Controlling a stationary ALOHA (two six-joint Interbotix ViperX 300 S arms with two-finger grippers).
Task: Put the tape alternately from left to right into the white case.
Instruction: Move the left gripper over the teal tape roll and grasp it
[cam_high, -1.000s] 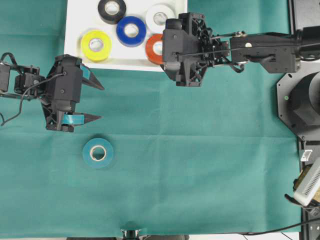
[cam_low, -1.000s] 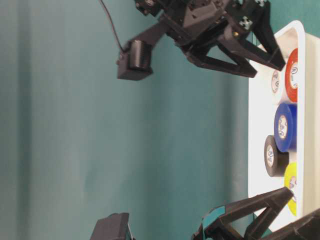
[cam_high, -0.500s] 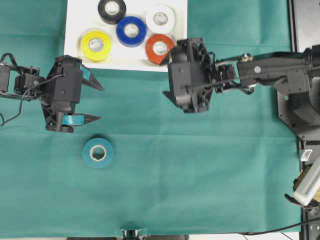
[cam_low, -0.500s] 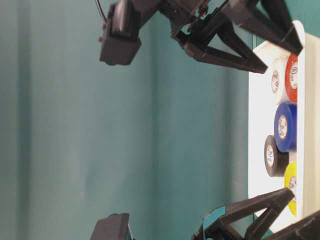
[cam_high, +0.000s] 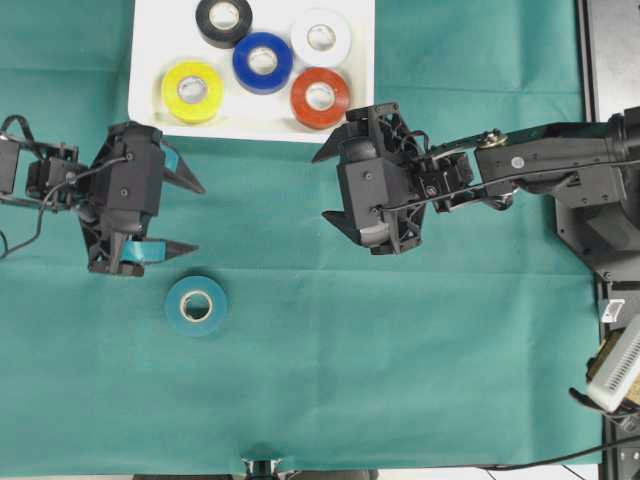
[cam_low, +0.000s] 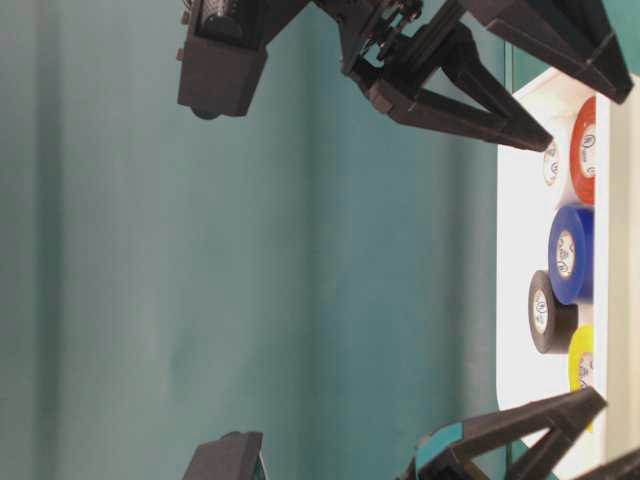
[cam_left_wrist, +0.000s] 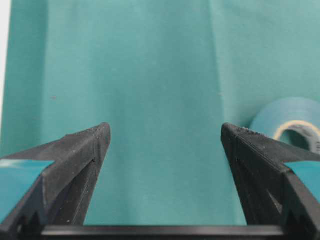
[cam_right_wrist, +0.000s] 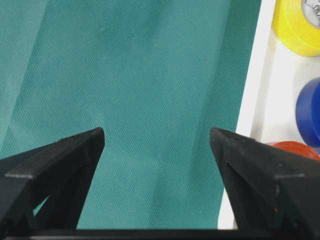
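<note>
The white case (cam_high: 150, 50) lies at the far edge and holds the black (cam_high: 224, 17), blue (cam_high: 263, 62), white (cam_high: 321, 37), yellow (cam_high: 192, 91) and red (cam_high: 320, 97) tape rolls. One teal tape roll (cam_high: 196, 305) lies flat on the green cloth, alone. My left gripper (cam_high: 198, 216) hovers open just above and left of it; in the left wrist view the teal roll (cam_left_wrist: 292, 117) sits right of the open, empty left gripper (cam_left_wrist: 165, 129). My right gripper (cam_high: 320, 186) is open and empty over the cloth, just below the case's near rim (cam_right_wrist: 250, 100).
Green cloth covers the table. The right arm's black base and mount (cam_high: 600, 210) stand at the right edge. A pale object (cam_high: 615, 365) sits off the cloth at the lower right.
The right gripper has pulled back from over the case toward the near side, leaving the red roll uncovered in the case. The left gripper has barely shifted.
</note>
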